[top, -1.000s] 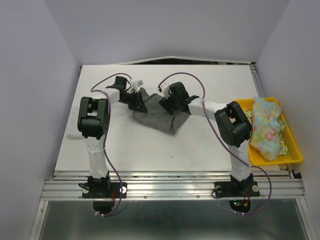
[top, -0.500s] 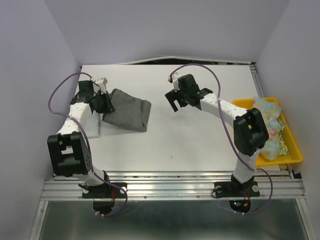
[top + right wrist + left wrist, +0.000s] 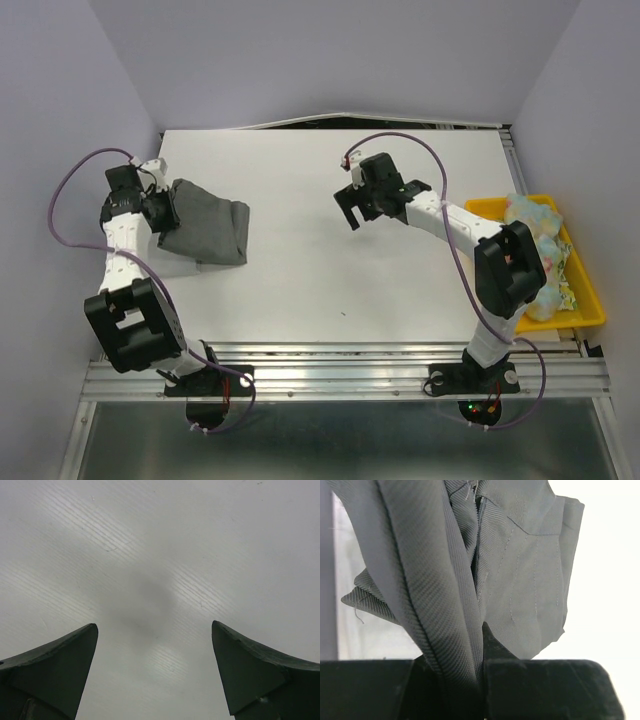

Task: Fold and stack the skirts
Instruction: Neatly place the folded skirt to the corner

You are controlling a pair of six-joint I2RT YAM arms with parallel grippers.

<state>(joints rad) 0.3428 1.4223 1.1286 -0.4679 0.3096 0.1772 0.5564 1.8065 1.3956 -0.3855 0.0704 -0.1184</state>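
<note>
A white table [image 3: 330, 270] stands between pale lilac walls. In the top view, the grey skirt [image 3: 205, 232] lies bunched on the left part of the table, near its left edge. The left gripper [image 3: 160, 212] is at the skirt's left end and grasps the cloth. The right gripper [image 3: 352, 210] hangs over bare table, well apart from this skirt. At the right edge, the yellow tray [image 3: 590, 300] holds the floral skirts [image 3: 535, 255] in a heap.

In the left wrist view, the black fingers [image 3: 545, 690] pinch a thick fold of the grey skirt, which shows fine pleat lines.

In the right wrist view, the dark fingertips [image 3: 55, 665] are spread wide, with only table between them.
</note>
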